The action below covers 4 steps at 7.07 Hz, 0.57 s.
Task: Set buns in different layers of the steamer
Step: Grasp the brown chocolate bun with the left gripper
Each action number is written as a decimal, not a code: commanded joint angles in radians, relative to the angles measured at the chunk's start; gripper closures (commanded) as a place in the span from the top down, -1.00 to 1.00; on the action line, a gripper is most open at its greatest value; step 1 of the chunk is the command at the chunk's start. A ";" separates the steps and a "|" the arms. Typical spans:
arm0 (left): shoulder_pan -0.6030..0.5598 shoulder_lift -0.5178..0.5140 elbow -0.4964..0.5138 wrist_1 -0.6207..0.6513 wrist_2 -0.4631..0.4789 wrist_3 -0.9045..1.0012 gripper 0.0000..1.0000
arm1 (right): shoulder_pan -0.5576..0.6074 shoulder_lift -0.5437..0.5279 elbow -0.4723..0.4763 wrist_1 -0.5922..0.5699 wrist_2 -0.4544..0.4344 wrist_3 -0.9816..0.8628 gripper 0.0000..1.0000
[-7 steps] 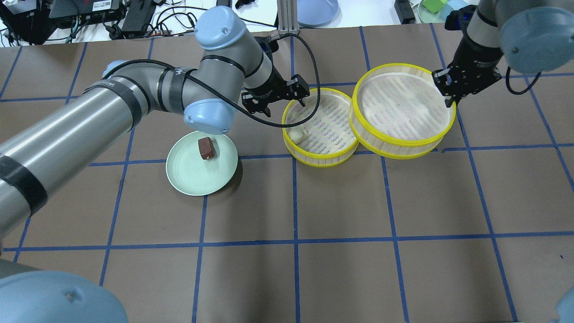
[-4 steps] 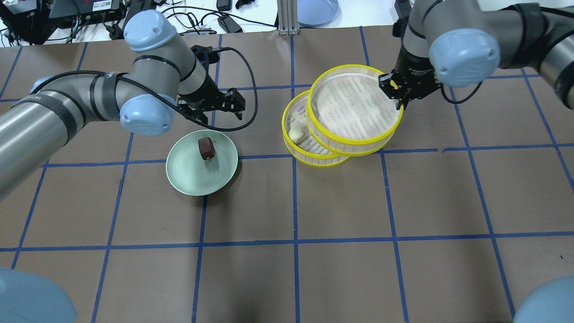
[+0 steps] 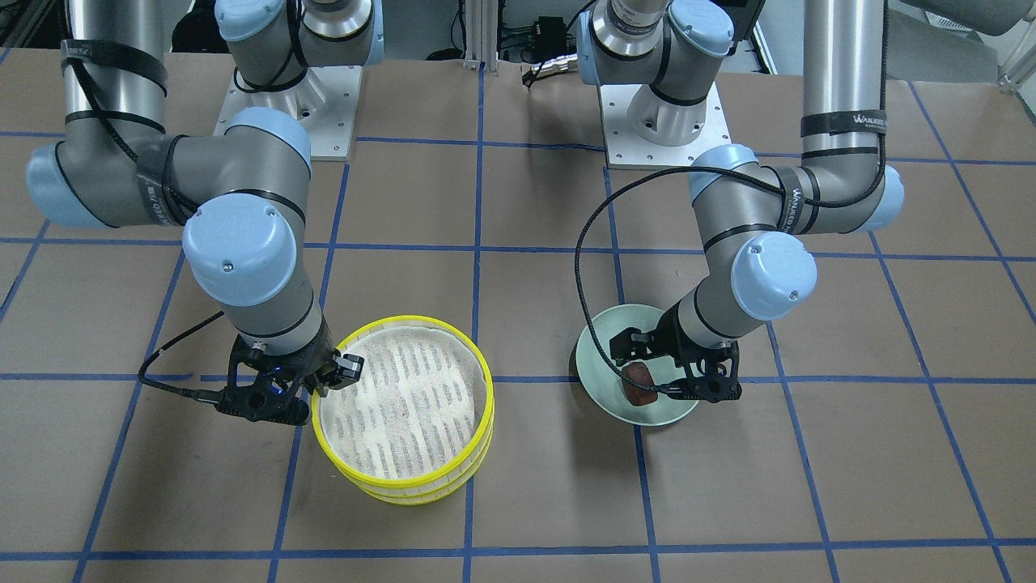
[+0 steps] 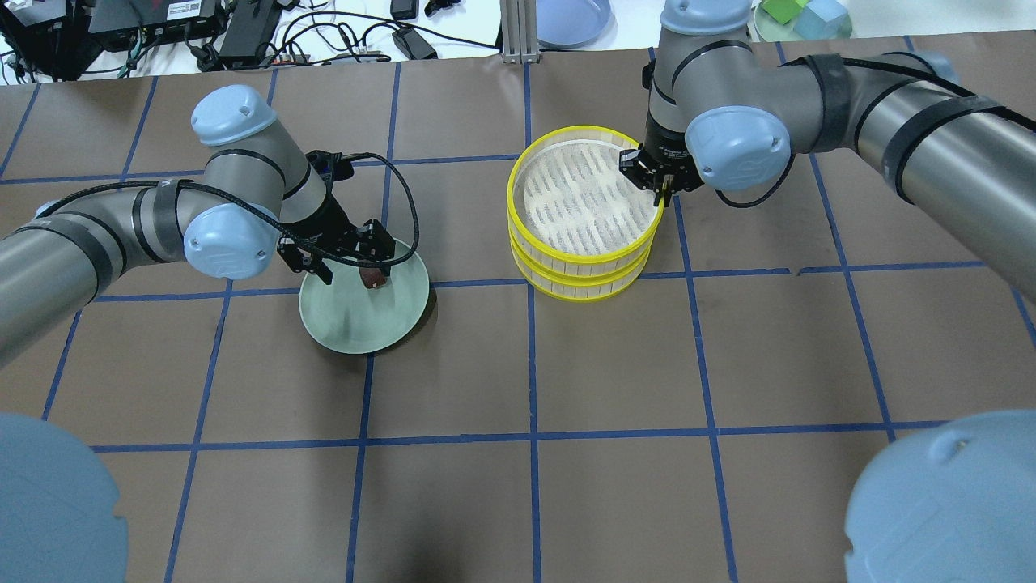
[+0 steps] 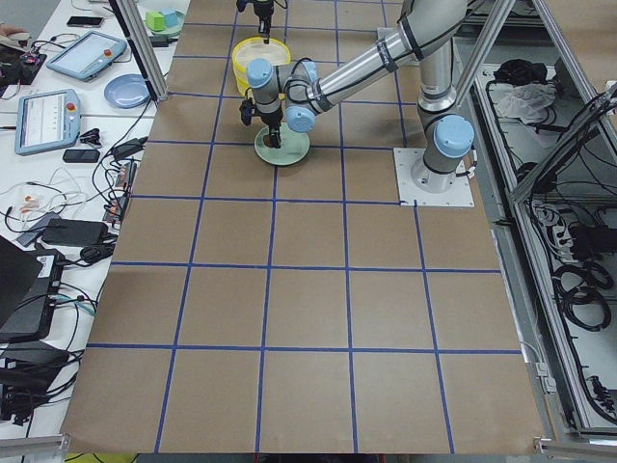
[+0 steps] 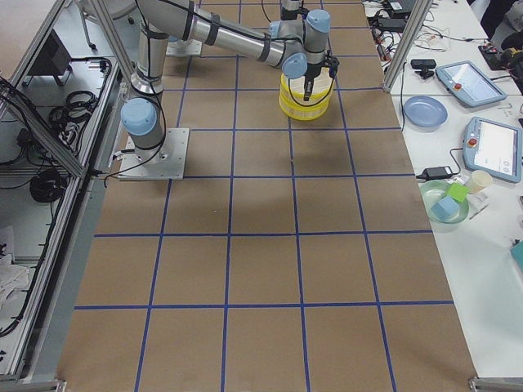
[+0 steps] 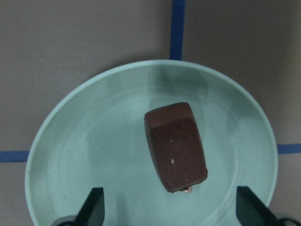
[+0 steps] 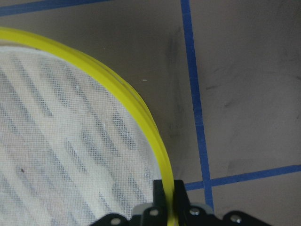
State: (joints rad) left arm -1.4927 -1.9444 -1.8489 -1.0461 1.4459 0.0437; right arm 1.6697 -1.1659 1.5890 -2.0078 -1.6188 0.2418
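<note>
Fingers of the left gripper (image 7: 170, 209) stand wide apart over the pale green plate (image 7: 61, 122), and nothing is held between them. The brown bun (image 7: 175, 146) lies flat near the plate's middle, directly beneath the open gap, and neither finger touches it. Its long axis runs roughly crosswise to the line between the two fingers, tilted a little. Closing would therefore probably press on its long sides, after a straight descent. This arm is much the nearer to the bun.

Off to the robot's right of the plate, clear of its rim, stands the steamer (image 4: 579, 291) as a stack of two. The right gripper (image 8: 168, 197) is clamped on the yellow rim of the upper tray (image 8: 56, 141), on the side away from the plate, with one finger inside and one outside. The upper tray's liner is bare. The white bun shows in no view, since the upper tray covers the lower one's inside.
</note>
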 commanded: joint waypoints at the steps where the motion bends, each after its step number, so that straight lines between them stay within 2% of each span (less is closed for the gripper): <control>1: 0.000 -0.027 0.003 0.011 0.001 -0.011 0.54 | 0.004 0.005 0.003 -0.005 -0.001 0.001 -1.00; 2: 0.000 -0.027 0.029 0.020 -0.005 -0.018 0.54 | 0.002 0.006 0.005 -0.005 -0.007 0.001 -1.00; 3: 0.000 -0.027 0.062 0.023 -0.009 -0.060 0.58 | 0.004 0.006 0.006 -0.003 -0.012 -0.001 -0.87; 4: 0.000 -0.033 0.072 0.018 -0.010 -0.065 0.58 | 0.002 0.006 0.006 -0.003 -0.012 -0.002 -0.65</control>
State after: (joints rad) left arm -1.4925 -1.9721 -1.7979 -1.0269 1.4388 -0.0034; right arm 1.6728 -1.1594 1.5947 -2.0115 -1.6284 0.2410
